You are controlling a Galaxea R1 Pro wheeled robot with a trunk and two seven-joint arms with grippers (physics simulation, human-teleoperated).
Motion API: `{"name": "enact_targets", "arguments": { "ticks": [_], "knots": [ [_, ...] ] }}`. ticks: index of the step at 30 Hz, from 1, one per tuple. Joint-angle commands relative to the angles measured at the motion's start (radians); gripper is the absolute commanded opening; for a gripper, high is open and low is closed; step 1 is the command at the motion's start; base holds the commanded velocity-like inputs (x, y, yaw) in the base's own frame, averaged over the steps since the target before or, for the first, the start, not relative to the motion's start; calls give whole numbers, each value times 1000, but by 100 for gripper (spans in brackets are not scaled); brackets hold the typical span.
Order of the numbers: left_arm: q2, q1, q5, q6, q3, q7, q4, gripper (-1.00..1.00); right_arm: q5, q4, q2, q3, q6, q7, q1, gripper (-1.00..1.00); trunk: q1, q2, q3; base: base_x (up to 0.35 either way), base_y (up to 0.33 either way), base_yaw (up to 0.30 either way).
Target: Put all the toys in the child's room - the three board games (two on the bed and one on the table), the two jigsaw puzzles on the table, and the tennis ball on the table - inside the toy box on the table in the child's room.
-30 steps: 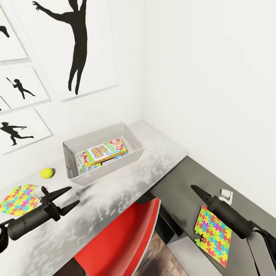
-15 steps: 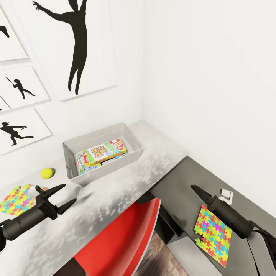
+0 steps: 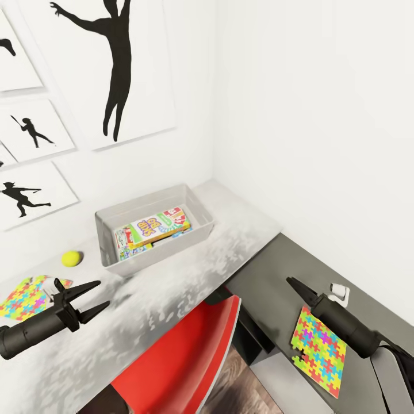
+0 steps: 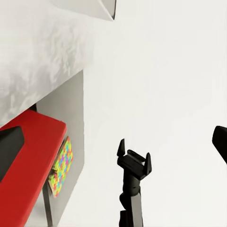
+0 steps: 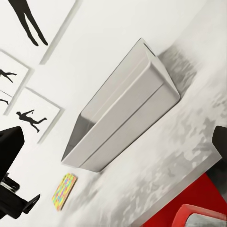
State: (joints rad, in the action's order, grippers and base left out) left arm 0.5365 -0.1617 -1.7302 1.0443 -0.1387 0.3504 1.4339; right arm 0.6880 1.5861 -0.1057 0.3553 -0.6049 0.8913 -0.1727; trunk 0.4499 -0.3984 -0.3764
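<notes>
Left tool [image 3: 91,299] hovers over the table [image 3: 172,287], fingers spread; right tool [image 3: 294,286] looks open.

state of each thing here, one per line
toy box: open-topped, upright on the pale desk top, board games lying inside
tennis ball: loose on the desk, outside the box
left puzzle: flat on the desk, not held
right puzzle: flat on the dark top, not held
left gripper: open, empty
right gripper: empty, jaws open
</notes>
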Motion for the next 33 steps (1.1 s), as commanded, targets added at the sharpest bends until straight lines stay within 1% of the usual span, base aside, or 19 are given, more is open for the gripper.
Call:
{"name": "enact_targets", "arguments": {
  "ticks": [1, 2, 5, 9, 20, 24, 33],
  "knots": [
    [1, -1, 9, 3, -6, 8, 0, 100, 5, 0, 0, 1, -7, 1, -1, 100, 0, -2, -2, -174, 0, 0],
    [2, 0, 10, 3, -18, 8, 0, 100, 5, 0, 0, 1, -7, 1, -1, 100, 0, -2, -2, -230, 0, 0],
    [3, 0, 11, 3, -33, 8, 0, 100, 5, 0, 0, 1, -6, 0, -1, 100, 0, -2, -2, -268, 0, 0],
    [3, 1, 13, 3, -43, 7, 0, 100, 5, 0, 0, 1, -5, 1, -1, 100, 0, -2, -2, -305, 0, 0],
    [3, 1, 15, 3, -49, 7, 0, 100, 5, 2, 0, 1, -6, 4, -1, 100, 0, -2, -2, -307, 0, 0],
    [3, 1, 18, 3, -51, 7, 0, 100, 6, 2, 0, 2, -6, 5, -1, 100, 0, -2, -2, -119, 0, 0],
    [3, 1, 20, 3, -51, 7, 0, 100, 7, 2, 0, 3, -5, 9, -1, 100, 0, -2, -2, -20, 0, 0]
  ]
}}
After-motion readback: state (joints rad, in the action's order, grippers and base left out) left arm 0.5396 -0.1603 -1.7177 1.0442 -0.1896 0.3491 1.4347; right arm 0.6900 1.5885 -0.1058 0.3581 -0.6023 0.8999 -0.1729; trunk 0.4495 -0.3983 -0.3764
